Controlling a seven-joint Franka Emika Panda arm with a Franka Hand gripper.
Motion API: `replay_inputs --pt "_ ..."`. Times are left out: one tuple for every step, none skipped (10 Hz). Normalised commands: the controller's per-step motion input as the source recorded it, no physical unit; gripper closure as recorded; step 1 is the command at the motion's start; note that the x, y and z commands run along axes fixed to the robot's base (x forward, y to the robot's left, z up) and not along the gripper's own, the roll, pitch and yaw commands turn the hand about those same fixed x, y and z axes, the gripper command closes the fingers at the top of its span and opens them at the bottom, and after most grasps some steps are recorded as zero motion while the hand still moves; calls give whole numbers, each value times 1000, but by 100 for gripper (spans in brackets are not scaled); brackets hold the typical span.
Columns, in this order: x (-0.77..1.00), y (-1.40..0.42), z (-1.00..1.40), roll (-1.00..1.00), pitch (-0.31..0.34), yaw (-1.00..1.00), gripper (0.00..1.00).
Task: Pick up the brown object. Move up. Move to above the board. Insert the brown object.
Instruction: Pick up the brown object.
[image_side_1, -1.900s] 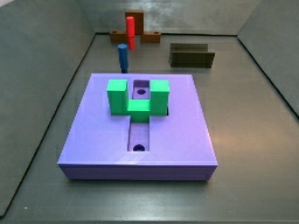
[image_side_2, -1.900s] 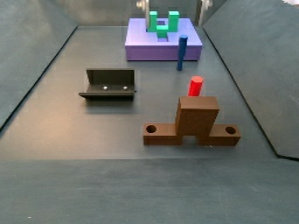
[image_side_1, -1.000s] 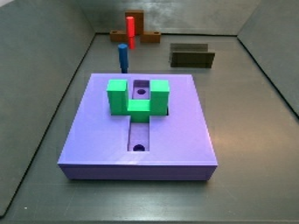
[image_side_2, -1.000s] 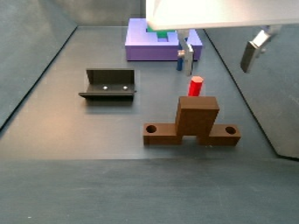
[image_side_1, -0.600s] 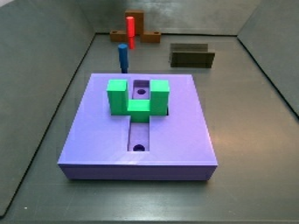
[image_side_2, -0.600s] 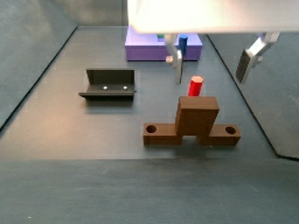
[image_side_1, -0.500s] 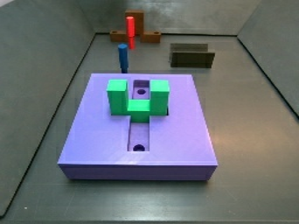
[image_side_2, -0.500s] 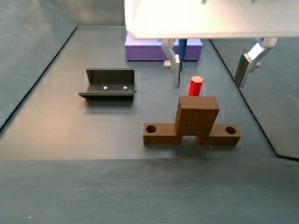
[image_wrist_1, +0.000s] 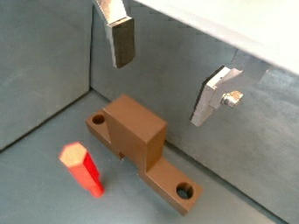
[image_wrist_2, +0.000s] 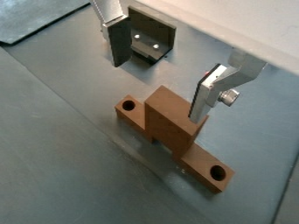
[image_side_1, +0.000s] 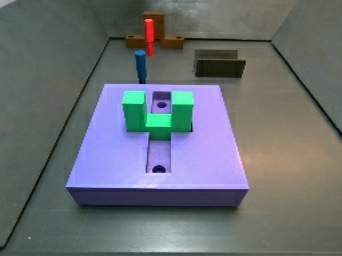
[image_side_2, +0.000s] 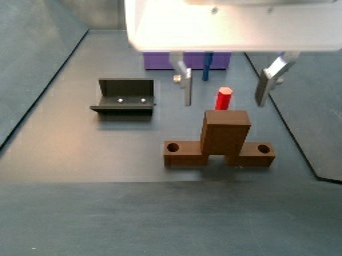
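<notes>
The gripper (image_side_2: 222, 82) hung above the floor with its two silver fingers spread wide and nothing between them, seen also in both wrist views (image_wrist_1: 166, 74) (image_wrist_2: 163, 72). One finger (image_side_2: 178, 70) and its partner (image_side_2: 269, 80) stood well apart, clear of everything below.

The floor (image_side_2: 80, 150) was a dull dark grey sheet, closed in by grey walls that sloped up at the sides; a wall (image_side_1: 201, 18) closed the far end in a side view.

Just beside the gripper stood a thin red peg (image_side_2: 223, 98), upright, close behind the brown piece; a wrist view showed it as a red peg (image_wrist_1: 82, 168) standing free on the floor. A dark olive U-shaped block (image_side_2: 126, 96) lay off to one side, apart from everything else, and showed behind the fingers in a wrist view (image_wrist_2: 152, 35). A blue peg (image_side_1: 139, 66) stood upright near the board's far edge. The board (image_side_1: 160, 150), lavender-purple, lay well away from the gripper, bearing a green U-shaped block (image_side_1: 158, 112) astride its centre slot.

The brown object (image_side_2: 223, 142) rested on the floor directly under the open fingers, untouched: a flat bar with a hole near each end and a taller block rising from its middle. In both wrist views (image_wrist_1: 138, 137) (image_wrist_2: 173, 128) it lay below the gap between the fingers.
</notes>
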Motion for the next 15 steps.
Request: replay_inputs --pt "3 0 -214 -136 -116 49 0" --pt "-40 0 -71 -120 -99 0 0" --pt "-91 0 -26 -140 -149 0 0" --pt "-134 -17 -49 -117 -181 0 0" --pt "-206 -229 -343 10 -194 0 0" --pt "-217 -163 -237 0 -171 0 0" --pt "-137 -120 -251 0 -163 0 0" --pt "-37 -31 -211 -37 -153 0 0" --pt "-97 0 -134 -57 -127 0 0" --pt "-149 0 -66 -57 -119 0 0" --pt "-163 0 -51 -59 -123 0 0" --pt "-103 0 -106 -67 -159 0 0" --pt "-63 0 -206 -66 -179 0 0" --pt "-71 0 -271 -63 -194 0 0" --pt "-43 0 -291 -69 -187 0 0"
